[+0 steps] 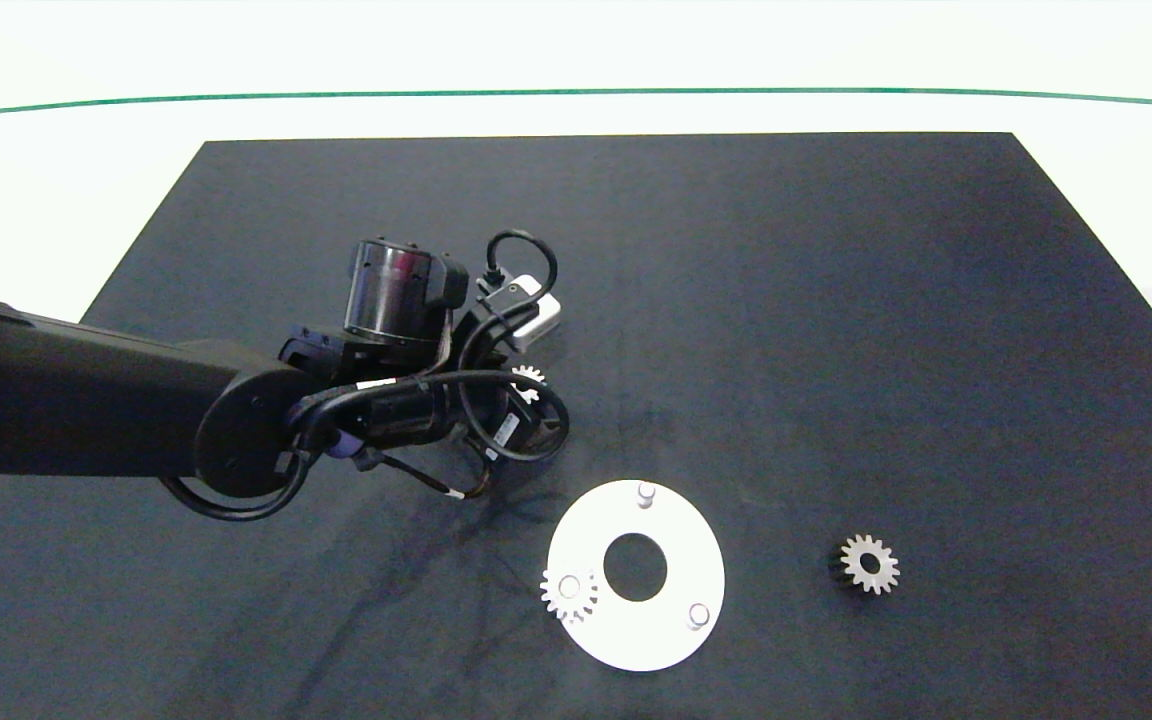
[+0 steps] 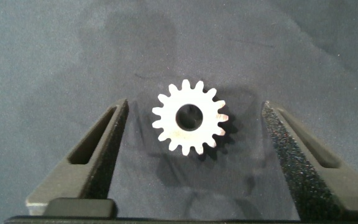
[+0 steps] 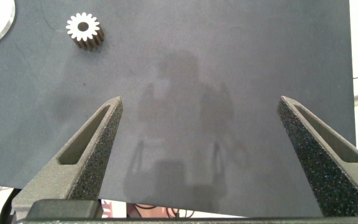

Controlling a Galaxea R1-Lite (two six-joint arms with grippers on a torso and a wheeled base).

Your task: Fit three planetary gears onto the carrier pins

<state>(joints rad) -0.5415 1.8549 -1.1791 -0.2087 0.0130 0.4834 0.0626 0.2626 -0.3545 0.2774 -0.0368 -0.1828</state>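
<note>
Gears come in three here, and one (image 1: 568,594) already sits on a peg at the near left edge of the white disc (image 1: 636,640), so two are left to place. The second gear (image 2: 189,117) lies flat on the dark mat (image 1: 836,300), up and to the left of the disc, and my left gripper (image 2: 191,118) hangs directly over it. My fingers (image 2: 98,155) are spread wide, one on each side of the gear, well clear of its teeth and holding nothing. I am squared up this way so that closing will catch the gear across its toothed rim, leaving the centre hole free for the peg.

The third gear (image 1: 870,564) rests on the mat to the right of the disc, apart from it. My right gripper (image 3: 197,155) is out of the overhead view; its own camera shows it above bare mat, fingers wide apart and empty, with that third gear off to one side.

Two pegs stand bare: the far one (image 1: 646,493) and the near right one (image 1: 698,615). I judge the next step is to descend and close on the gear.
</note>
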